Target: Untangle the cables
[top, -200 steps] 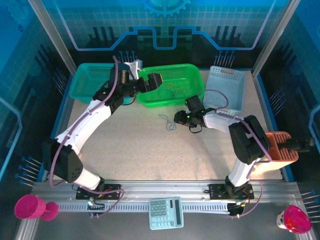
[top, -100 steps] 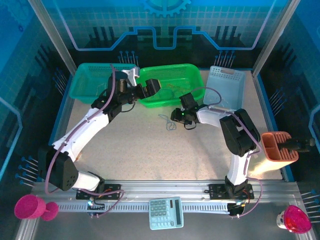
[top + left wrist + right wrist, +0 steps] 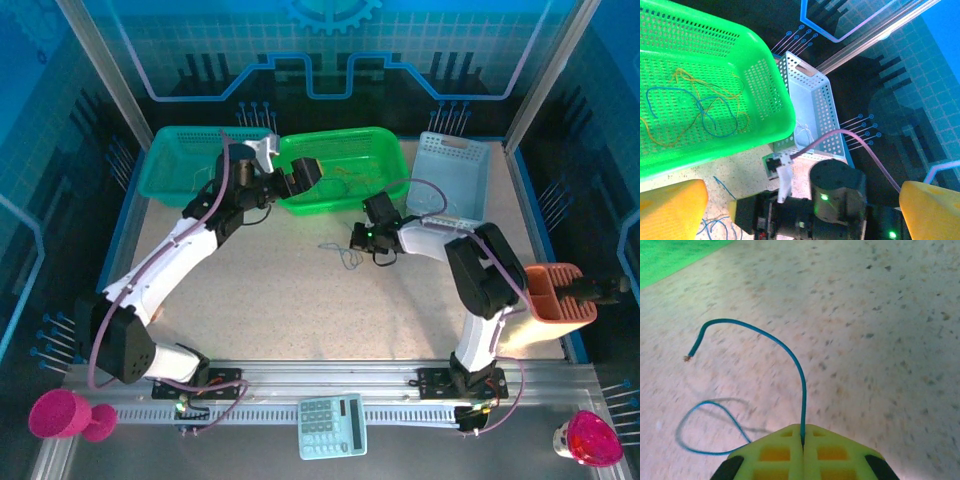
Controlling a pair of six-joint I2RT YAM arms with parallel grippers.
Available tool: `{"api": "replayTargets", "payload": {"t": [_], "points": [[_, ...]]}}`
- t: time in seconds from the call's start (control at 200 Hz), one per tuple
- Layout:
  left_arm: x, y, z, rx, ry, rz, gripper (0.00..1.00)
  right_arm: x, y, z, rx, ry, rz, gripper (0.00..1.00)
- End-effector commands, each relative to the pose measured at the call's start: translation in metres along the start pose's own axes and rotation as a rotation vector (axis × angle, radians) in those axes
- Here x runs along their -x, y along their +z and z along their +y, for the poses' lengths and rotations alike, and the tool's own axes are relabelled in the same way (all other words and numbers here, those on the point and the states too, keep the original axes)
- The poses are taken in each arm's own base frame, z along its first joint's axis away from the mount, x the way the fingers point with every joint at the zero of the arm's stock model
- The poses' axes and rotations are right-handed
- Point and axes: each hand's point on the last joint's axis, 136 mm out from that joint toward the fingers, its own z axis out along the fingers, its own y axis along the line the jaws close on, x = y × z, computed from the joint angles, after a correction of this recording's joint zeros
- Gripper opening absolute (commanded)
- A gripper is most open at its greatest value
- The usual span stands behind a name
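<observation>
**Right gripper pinching a blue cable on the table**

Your left gripper (image 3: 300,174) hangs over the left end of the bright green basket (image 3: 771,75), its yellow fingers (image 3: 671,211) spread wide. The basket is a perforated plastic tub at the table's far edge. In it lie the tangled cables (image 3: 702,106), thin blue and yellow-orange loops. Further right, near the middle of the speckled table (image 3: 890,315), your right gripper (image 3: 802,434) presses its yellow pads together on a thin blue cable (image 3: 792,357). This one arcs up to a cut end and curls in a loop on the surface.

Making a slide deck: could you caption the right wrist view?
Right hand shut on a blue cable, its free end arching over the table.
</observation>
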Motion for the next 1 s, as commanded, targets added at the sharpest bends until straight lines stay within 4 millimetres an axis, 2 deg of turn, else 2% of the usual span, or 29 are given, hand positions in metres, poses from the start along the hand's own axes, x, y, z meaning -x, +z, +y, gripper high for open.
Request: {"api": "replayTargets", "payload": {"t": [0.0, 0.165, 0.41, 0.555, 0.735, 0.92, 0.995], "points": [[-0.006, -0.014, -0.017, -0.068, -0.023, 0.008, 0.99, 0.013, -0.038, 0.036, 0.148, -0.173, -0.103, 0.0], [-0.02, -0.018, -0.024, -0.117, -0.084, 0.04, 0.99, 0.011, -0.079, 0.068, 0.317, -0.336, -0.151, 0.0], [-0.046, -0.014, -0.032, -0.143, -0.095, 0.085, 0.99, 0.016, -0.128, 0.109, 0.503, -0.405, -0.194, 0.0], [-0.057, -0.009, -0.021, -0.12, -0.103, 0.079, 0.99, 0.02, -0.147, 0.125, 0.573, -0.406, -0.215, 0.0], [-0.055, -0.004, -0.008, -0.084, -0.094, 0.042, 0.99, 0.021, -0.165, 0.139, 0.64, -0.417, -0.225, 0.0], [-0.048, 0.0, -0.014, -0.098, -0.089, 0.029, 0.99, 0.019, -0.176, 0.146, 0.661, -0.44, -0.23, 0.0], [-0.046, 0.002, -0.018, -0.113, -0.092, 0.03, 0.95, 0.017, -0.177, 0.147, 0.661, -0.448, -0.23, 0.0]]}}
